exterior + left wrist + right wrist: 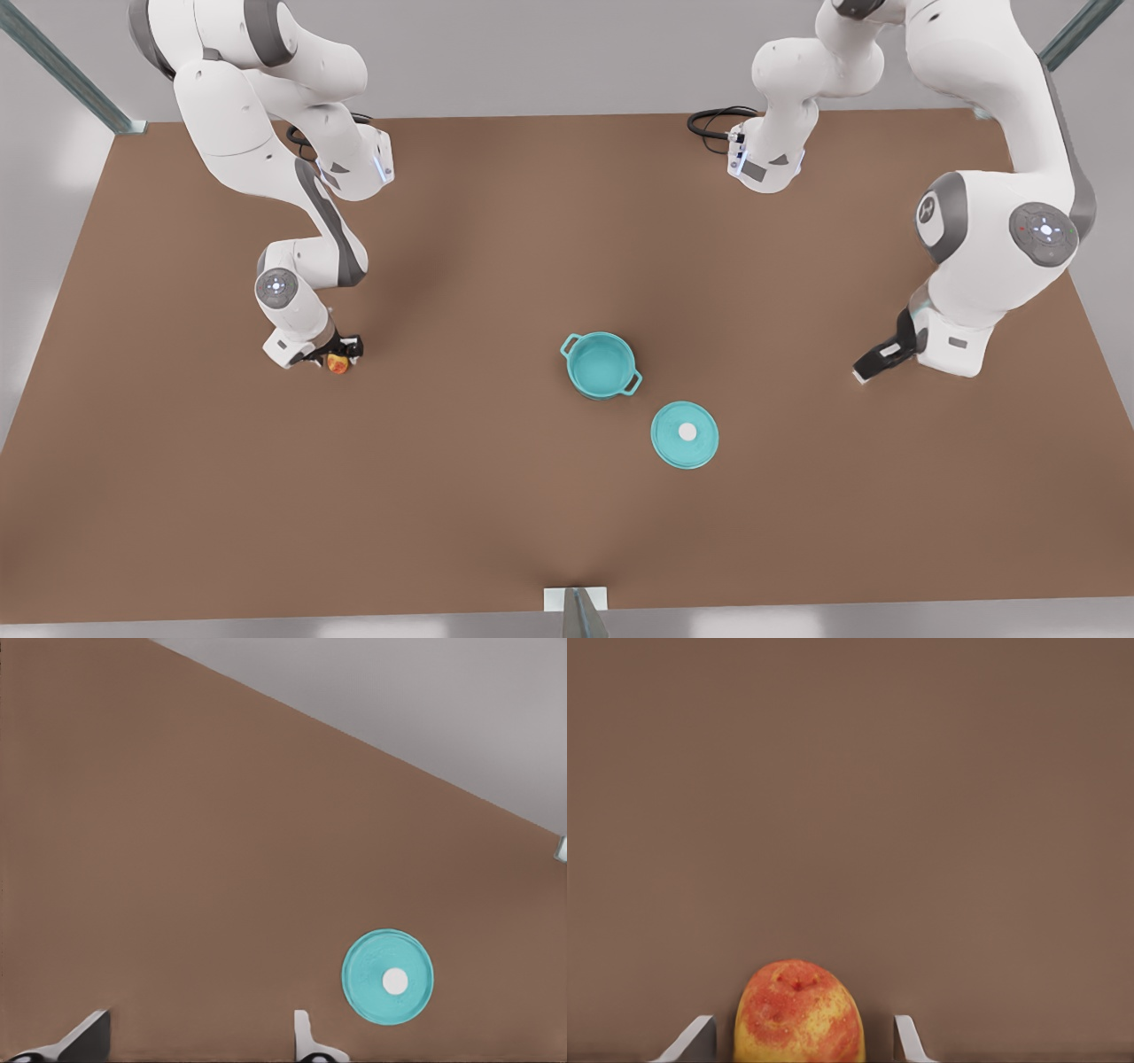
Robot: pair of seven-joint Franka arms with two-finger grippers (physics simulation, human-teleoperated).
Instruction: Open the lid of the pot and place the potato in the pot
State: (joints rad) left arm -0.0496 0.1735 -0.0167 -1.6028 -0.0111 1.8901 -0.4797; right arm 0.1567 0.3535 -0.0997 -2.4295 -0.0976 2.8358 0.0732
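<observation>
Brown surface (496,496) before a grey wall: open pot (601,364) at centre, lid (685,434) flat beside it, right hand (337,356) open around the potato (337,363), left hand (873,361) open and empty near the opposite edge.

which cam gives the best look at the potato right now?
Right wrist view: the potato sits large between the right gripper's open fingers, yellow skin and orange-red patches plain. The front view shows it as a tiny lump at that gripper, on the front view's left.
</observation>
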